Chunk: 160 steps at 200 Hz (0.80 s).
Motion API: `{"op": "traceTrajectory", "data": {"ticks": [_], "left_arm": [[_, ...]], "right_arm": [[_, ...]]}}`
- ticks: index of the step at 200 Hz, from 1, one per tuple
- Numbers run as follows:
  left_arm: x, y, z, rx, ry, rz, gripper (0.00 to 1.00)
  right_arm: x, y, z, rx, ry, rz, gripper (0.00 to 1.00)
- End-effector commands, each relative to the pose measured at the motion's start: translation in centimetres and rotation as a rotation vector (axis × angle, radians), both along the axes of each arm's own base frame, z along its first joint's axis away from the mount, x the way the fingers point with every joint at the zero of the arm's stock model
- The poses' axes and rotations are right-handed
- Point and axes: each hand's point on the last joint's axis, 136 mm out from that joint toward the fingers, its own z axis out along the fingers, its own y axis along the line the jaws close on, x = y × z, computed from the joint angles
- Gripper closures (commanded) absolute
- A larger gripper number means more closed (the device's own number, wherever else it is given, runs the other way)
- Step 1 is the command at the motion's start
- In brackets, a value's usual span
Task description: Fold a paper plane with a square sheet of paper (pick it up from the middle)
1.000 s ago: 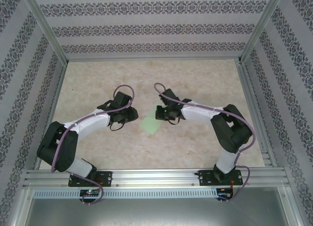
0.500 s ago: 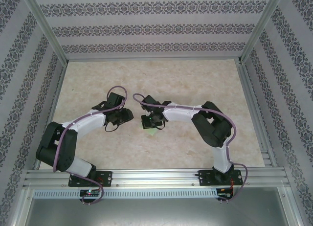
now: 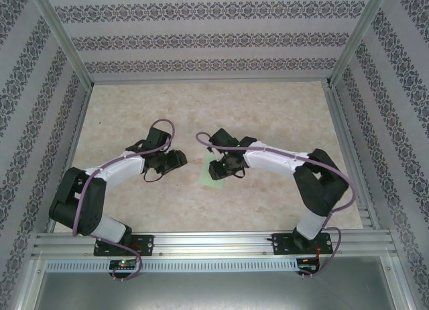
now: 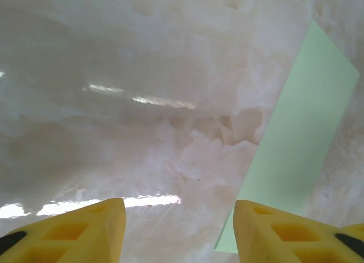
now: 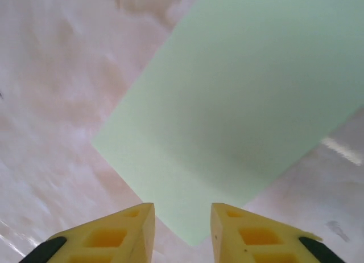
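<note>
The square sheet of paper [image 3: 209, 174] lies flat on the table, pale green and unfolded, between the two arms. My right gripper [image 3: 226, 169] hovers over its right part, partly covering it. In the right wrist view the sheet [image 5: 244, 98] fills the upper right, and one corner points into the gap of the open right gripper [image 5: 182, 217], which holds nothing. My left gripper [image 3: 175, 160] sits to the left of the sheet, apart from it. In the left wrist view the left gripper [image 4: 179, 214] is open over bare table, with the sheet [image 4: 296, 149] by the right finger.
The beige marbled tabletop [image 3: 201, 109] is ringed by patterned walls and an aluminium frame [image 3: 201, 243] along the near edge. Purple cables loop over both wrists.
My right gripper swung left over the sheet half a second ago and has drawn back right, uncovering its left part. The left gripper shifted slightly.
</note>
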Motion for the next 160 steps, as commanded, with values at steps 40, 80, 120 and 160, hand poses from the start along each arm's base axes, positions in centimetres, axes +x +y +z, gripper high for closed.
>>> {"op": "traceTrajectory", "data": {"ticks": [40,80,120,160], "left_arm": [[-1.8,-5.8,1.5,-0.141,-0.018,-0.195,0.38],[-3.0,-7.8,0.5,-0.191,0.036,-0.249,0.37],[-3.7,-8.4,0.0,-0.188,0.070,-0.276,0.37],[-4.1,-9.0,-0.3,-0.196,0.088,-0.292,0.37]], "right_arm": [[1.2,1.0,0.0,0.247,0.041,-0.354,0.86],[1.8,0.6,-1.7,0.265,0.088,-0.413,0.86],[1.9,0.1,-3.5,0.268,0.140,-0.444,0.85],[1.8,-1.2,-5.0,0.267,0.170,-0.493,0.83]]}}
